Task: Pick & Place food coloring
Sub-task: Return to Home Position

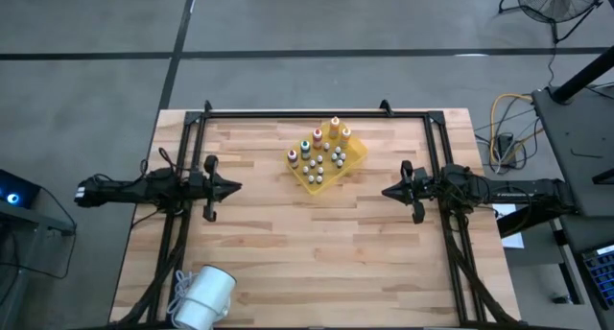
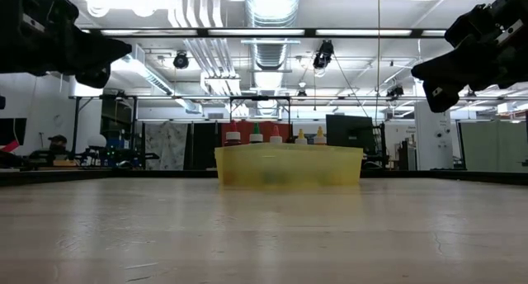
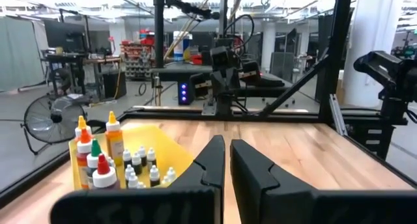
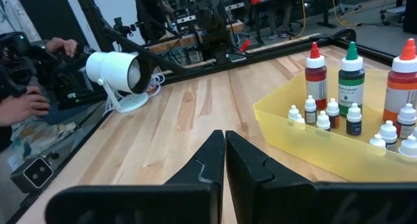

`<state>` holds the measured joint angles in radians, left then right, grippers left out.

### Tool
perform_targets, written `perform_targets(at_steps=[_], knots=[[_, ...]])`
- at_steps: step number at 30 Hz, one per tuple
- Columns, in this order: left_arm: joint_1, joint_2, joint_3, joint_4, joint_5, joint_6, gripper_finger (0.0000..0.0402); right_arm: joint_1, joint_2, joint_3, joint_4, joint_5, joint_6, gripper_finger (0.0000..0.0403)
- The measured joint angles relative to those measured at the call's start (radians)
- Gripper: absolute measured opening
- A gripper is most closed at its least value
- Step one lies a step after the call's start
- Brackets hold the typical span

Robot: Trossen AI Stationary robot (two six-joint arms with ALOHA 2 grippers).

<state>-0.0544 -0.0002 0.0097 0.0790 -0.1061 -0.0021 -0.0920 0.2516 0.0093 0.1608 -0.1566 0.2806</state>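
Note:
The food coloring bottles (image 1: 318,138) stand upright in a yellow tray (image 1: 357,155) at the table's far middle. Their pointed caps are red, green, orange and yellow. The right wrist view shows a red one (image 4: 315,73), a green one (image 4: 351,75) and an orange one (image 4: 402,81); the left wrist view shows the row of food coloring bottles (image 3: 114,138). Small white-capped vials (image 1: 326,161) fill the rest of the tray. My left gripper (image 1: 236,187) hovers shut to the tray's left. My right gripper (image 1: 386,190) hovers shut to its right. Both are above the table and touch nothing.
A white lamp (image 1: 203,296) with a coiled cord lies at the near left corner. Black frame rails (image 1: 317,112) run along the far edge and both sides. A person's hand (image 4: 26,107) shows beyond the table's near edge. Bare wood (image 1: 317,244) lies between the arms and the near edge.

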Motion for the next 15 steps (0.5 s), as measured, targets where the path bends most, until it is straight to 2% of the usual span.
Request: perform_targets(at_steps=[15], knots=[[-0.001, 0.0, -0.001, -0.061, 0.022, -0.011, 0.0, 0.0, 0.0, 0.0, 0.0, 0.0, 0.0, 0.0009]])
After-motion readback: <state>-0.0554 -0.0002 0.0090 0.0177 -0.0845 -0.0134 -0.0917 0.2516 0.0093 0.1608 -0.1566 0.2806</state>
